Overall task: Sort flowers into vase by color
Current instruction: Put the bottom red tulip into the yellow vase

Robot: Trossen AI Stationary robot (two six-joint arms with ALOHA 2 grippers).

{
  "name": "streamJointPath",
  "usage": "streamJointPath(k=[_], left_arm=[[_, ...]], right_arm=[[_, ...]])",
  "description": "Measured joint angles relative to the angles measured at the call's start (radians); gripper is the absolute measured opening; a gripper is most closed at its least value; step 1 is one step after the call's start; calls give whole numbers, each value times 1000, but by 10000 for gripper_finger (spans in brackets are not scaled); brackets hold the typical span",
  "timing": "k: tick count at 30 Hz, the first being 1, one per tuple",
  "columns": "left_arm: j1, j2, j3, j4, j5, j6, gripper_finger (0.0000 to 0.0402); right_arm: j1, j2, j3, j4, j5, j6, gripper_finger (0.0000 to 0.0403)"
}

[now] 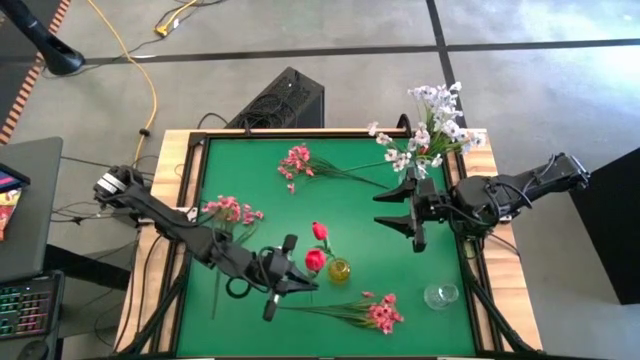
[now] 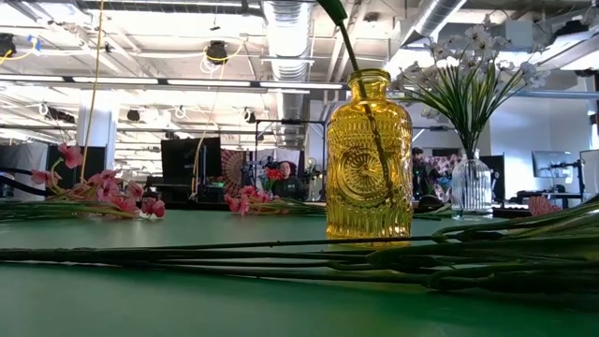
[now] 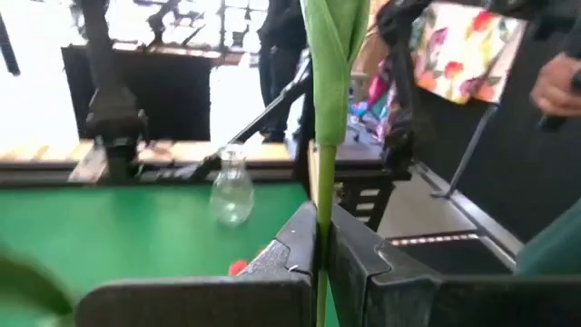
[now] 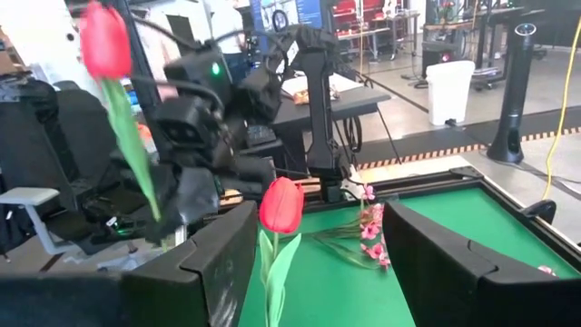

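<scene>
My left gripper (image 1: 298, 268) is shut on a red tulip (image 1: 314, 260) beside the yellow vase (image 1: 339, 269), near the table's middle front. In the right wrist view its bud (image 4: 104, 41) stands high above that gripper. A second red tulip (image 4: 281, 204) stands with its stem in the yellow vase (image 2: 369, 154). White flowers (image 1: 432, 128) stand in a clear vase (image 2: 471, 183) at the far right. Pink sprays (image 1: 297, 165), (image 1: 232, 210), (image 1: 380, 314) lie flat on the green table. My right gripper (image 1: 413, 208) hangs open at the right, touching nothing. My left gripper pinches the tulip's green stem (image 3: 320, 227) between its two fingers, well below the bud. The fingers reach in about level and lie across the stem. The stem stands nearly upright, bud on top; its lower end is hidden by the gripper.
A small empty clear vase (image 1: 441, 295) stands at the near right. The stems of the near pink spray (image 2: 393, 257) stretch across the table's front. The table has a raised black rim (image 1: 190, 150). Bare green cloth lies at the table's middle (image 1: 360, 215).
</scene>
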Motion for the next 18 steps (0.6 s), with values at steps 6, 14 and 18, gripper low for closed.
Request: streamJointPath(k=[6,14,18], left_arm=[[0,0,-59,-7,-120,-16,0],[40,2,-59,-62,-63,20,0],[69,2,-59,-34,-58,69,0]], right_arm=[[0,0,0,0,0,0,265],[0,0,0,0,0,0,265],[0,0,0,1,0,1,265]])
